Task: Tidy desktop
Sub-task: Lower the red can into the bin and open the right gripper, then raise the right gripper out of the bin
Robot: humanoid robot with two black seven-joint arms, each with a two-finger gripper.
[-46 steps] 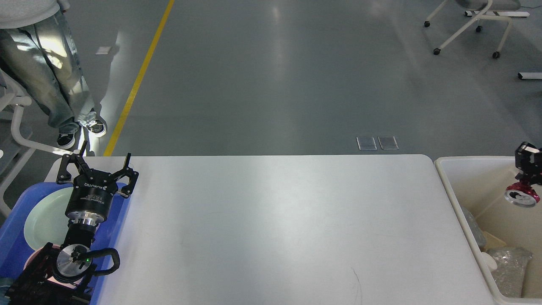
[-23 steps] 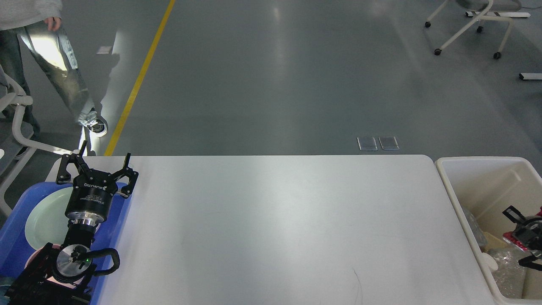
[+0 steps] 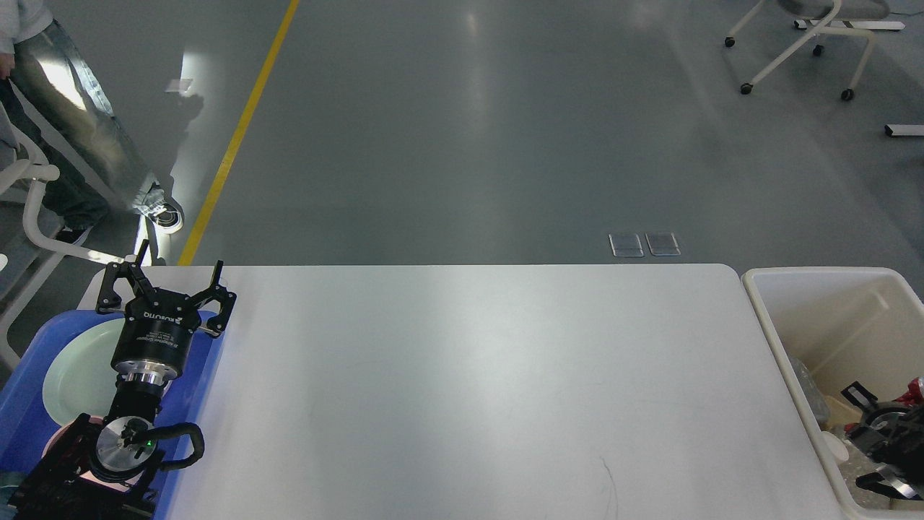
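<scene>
**Both arms at the tabletop's ends**

Nearest, at the left near corner, the left arm rises over a blue tray (image 3: 29,404) that overlaps the tabletop's left edge. A pale green plate (image 3: 76,372) lies in the tray, partly hidden by the arm. At the right near corner, the right claw (image 3: 877,448) sits low inside a cream-white bin (image 3: 765,318) standing just beside the tabletop's right edge; it is dark and cut off by the frame, so I cannot tell how its fingers stand. Crumpled clear wrapping lies in the bin around it.

The tabletop (image 3: 476,375), wide, white-grey and round-cornered, spans the middle between tray and bin.

Farther back, the left claw (image 3: 177,282) stands spread wide near the left far corner, gripping nothing. Beyond lies grey floor with a yellow line (image 3: 238,130).
</scene>
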